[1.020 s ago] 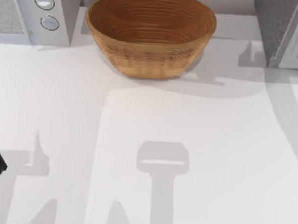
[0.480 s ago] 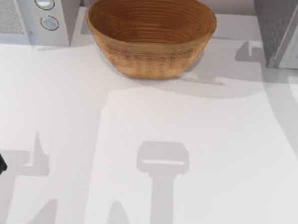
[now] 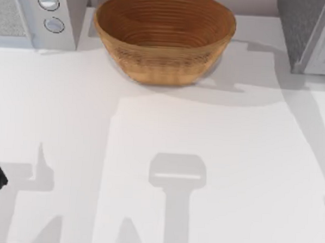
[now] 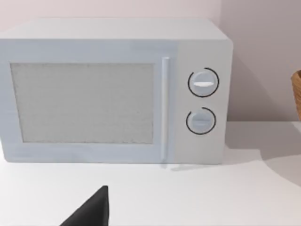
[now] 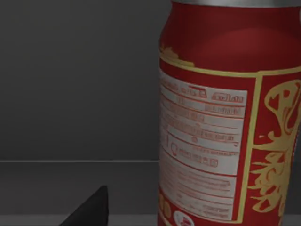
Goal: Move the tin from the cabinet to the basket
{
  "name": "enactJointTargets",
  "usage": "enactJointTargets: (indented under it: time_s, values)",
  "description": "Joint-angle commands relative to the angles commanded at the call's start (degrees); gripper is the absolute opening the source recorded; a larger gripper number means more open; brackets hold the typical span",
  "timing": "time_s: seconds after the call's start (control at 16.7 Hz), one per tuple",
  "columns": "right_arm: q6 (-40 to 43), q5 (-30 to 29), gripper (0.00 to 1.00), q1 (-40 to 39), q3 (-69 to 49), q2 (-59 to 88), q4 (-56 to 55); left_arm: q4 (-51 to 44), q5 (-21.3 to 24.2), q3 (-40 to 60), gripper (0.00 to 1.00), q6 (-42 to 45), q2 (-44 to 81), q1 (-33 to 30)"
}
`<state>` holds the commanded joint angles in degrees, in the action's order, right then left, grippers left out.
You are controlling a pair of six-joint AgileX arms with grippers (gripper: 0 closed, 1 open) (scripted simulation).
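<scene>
Inside the cabinet (image 3: 298, 30), at the table's right side, the tin (image 5: 225, 117) is being seen upright, long axis vertical, v. close in front of the right gripper (image 5: 94, 212) and a bit off to one side of it. Whether this gripper is open or closed cannot be told; same for the left gripper (image 4: 94, 212), being held parked opp. the microwave (image 4: 113, 94). Vs. 1 s ago, the arm shadow by the cabinet is being shifted left; the basket (image 3: 160, 61) is being left unmoved.

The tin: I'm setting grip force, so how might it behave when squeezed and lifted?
The tin looks rigid, with a smooth printed wall, so probably slippery. It stands upright and tall, so a sideways nudge might tip it; once down, its round body would likely roll.
</scene>
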<state>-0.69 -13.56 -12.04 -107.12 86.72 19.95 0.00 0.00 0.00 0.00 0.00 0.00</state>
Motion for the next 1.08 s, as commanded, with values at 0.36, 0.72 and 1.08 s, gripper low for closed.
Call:
enactJointTargets:
  time_s: [0.36,0.72,1.08]
  values:
    - [0.0,0.6,1.0,0.7,-3.2,2.9,0.3,0.0,0.0,0.0,1.0,0.0,0.0,0.0]
    - [0.0,2.0,1.0,2.2,-13.4,12.3,1.1,0.0,0.0,0.0,1.0,0.0,0.0,0.0]
    - [0.0,2.1,0.92,2.4,-14.6,13.4,1.2,0.0,0.0,0.0,1.0,0.0,0.0,0.0]
